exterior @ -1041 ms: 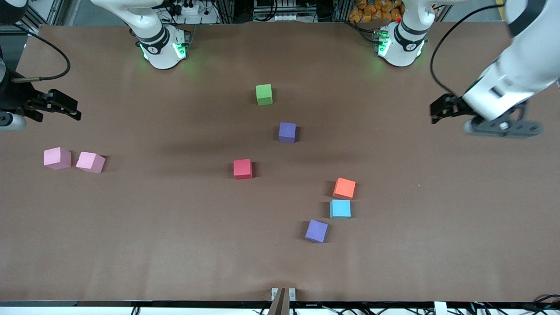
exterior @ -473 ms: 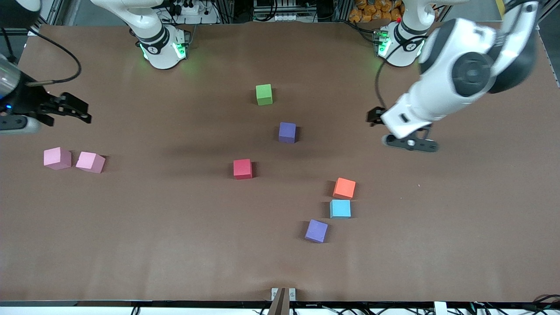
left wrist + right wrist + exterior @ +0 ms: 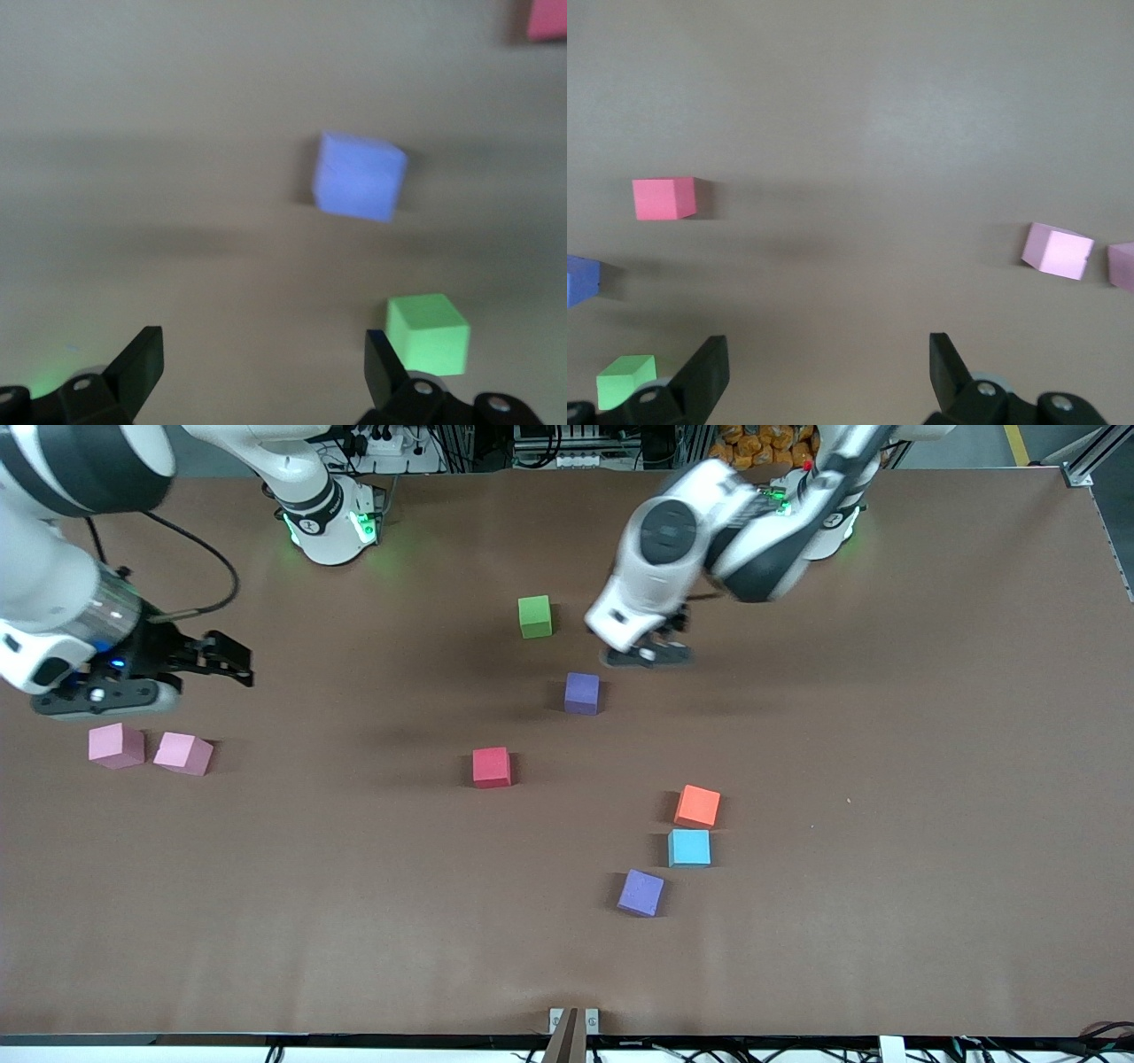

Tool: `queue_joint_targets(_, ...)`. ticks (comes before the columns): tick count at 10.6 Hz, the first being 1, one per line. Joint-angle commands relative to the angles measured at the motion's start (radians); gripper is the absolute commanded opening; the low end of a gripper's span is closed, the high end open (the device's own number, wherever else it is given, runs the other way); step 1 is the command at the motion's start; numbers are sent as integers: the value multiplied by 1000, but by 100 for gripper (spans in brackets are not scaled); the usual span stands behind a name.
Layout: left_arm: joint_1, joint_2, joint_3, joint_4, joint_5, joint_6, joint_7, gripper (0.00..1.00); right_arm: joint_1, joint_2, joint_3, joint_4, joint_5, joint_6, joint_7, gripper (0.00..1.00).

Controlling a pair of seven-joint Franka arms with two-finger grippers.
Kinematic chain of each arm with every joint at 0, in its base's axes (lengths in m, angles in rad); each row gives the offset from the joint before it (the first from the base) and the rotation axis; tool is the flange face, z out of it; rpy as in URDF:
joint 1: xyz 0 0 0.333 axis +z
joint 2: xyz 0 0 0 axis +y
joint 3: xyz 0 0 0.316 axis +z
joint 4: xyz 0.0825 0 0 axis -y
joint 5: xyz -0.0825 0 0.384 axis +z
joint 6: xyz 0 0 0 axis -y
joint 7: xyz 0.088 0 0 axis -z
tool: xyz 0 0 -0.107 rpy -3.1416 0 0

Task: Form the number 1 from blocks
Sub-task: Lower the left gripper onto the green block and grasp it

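Blocks scattered apart on table; three roughly in line.

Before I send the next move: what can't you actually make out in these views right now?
- Left gripper, front view: its own wrist covers the jaws; the left wrist view shows them open, empty.
- Left wrist view: motion-blurred; purple block and green block edges are soft.
- Red block, left wrist view: cut by the frame edge.
- Right wrist view: second pink block and purple block are cut off.
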Motion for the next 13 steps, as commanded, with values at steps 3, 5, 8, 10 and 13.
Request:
queue_joint_targets(3,-234,258,9,101,182,186,-410,100,52,86,5,2,10,71,66,100)
queue_joint_targets(5,-292,347,12,175,223,188,-525,100,45,132,4,5,8,111,64,100)
queue_joint_targets(8,-326,376,14,181,223,215,-533,100,23,181,-3,5,-1,139,64,100)
queue_joint_targets(10,-357,399,17,197,224,229,-554,100,23,204,-6,5,-1,160,64,100)
queue_joint_targets(13,-363,425,17,198,250,229,-551,100,17,219,-6,2,-1,166,64,100)
